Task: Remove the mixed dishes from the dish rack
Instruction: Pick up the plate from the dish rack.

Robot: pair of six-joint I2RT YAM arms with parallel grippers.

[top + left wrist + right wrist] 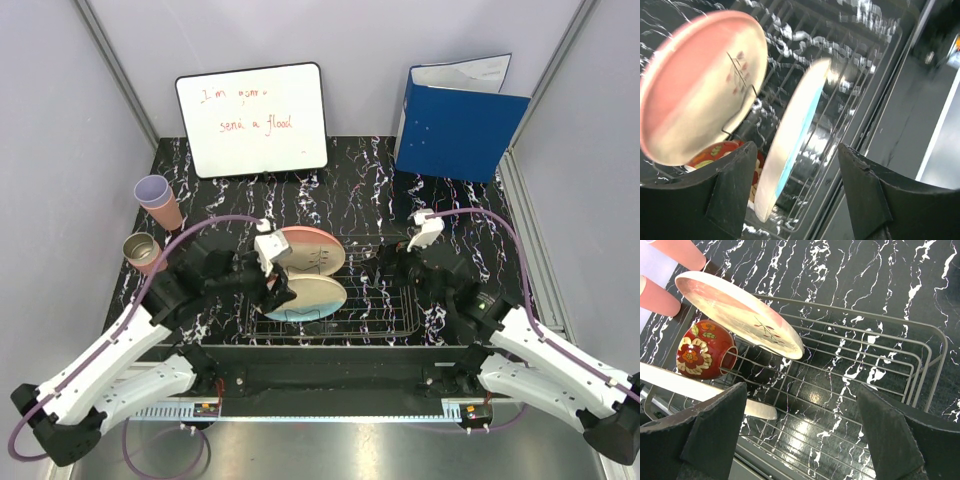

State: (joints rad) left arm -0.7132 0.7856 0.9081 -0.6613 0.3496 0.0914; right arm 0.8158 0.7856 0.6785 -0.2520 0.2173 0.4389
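The grey wire dish rack (400,330) holds two cream-pink plates on edge, a far one (312,250) and a near one (308,297). My left gripper (283,290) is open at the near plate. In the left wrist view the near plate's pale blue edge (795,135) lies between my open fingers (725,195), untouched. The far plate (700,85) leans behind it, with a red floral bowl (722,152) between them. My right gripper (397,263) is open and empty over the rack's right half (920,355). The right wrist view shows both plates (740,312) (705,390) and the bowl (702,350).
A lavender-rimmed pink tumbler (158,200) and a second pink tumbler (145,252) stand on the table left of the rack. A whiteboard (252,120) and a blue folder (458,120) stand at the back. Grey walls close both sides.
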